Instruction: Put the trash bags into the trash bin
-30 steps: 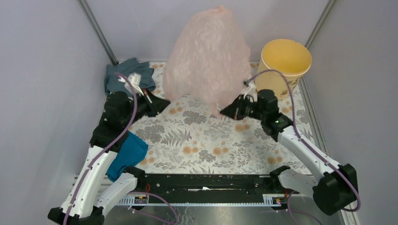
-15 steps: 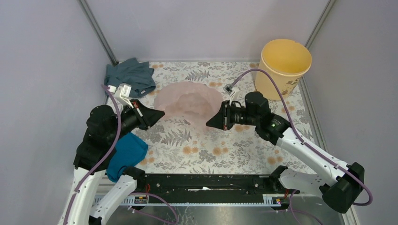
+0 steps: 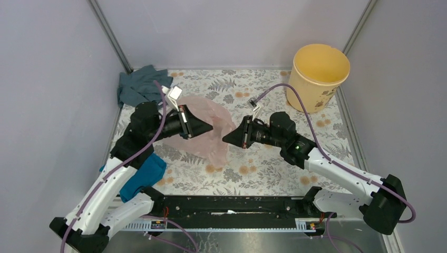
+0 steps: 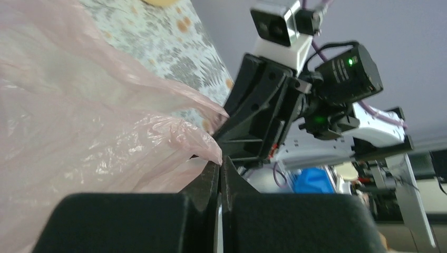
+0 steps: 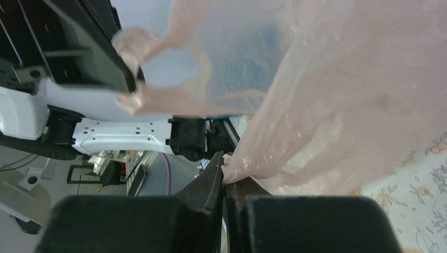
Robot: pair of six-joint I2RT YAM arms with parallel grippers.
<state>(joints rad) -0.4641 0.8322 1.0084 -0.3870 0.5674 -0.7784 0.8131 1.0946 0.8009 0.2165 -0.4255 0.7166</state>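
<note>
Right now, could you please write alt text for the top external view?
The left gripper and right gripper each pinch the pink trash bag over the floral table. The yellow bin stands back right; a grey-blue cloth and a teal cloth lie left.

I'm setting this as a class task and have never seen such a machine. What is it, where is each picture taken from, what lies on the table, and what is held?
Two robot arms are bolted side by side at the table's near edge, each ending in a two-fingered claw. The wide picture comes from a camera above and behind them. The other two come from a camera on each wrist, looking along its own fingers. On the flowered table lie a grey-blue cloth at the far left and a teal cloth beside the left arm. A yellow bucket stands at the far right, and nothing shows inside it. The left claw and the right claw are both shut, each pinching the film of a thin pink plastic bag.
</note>
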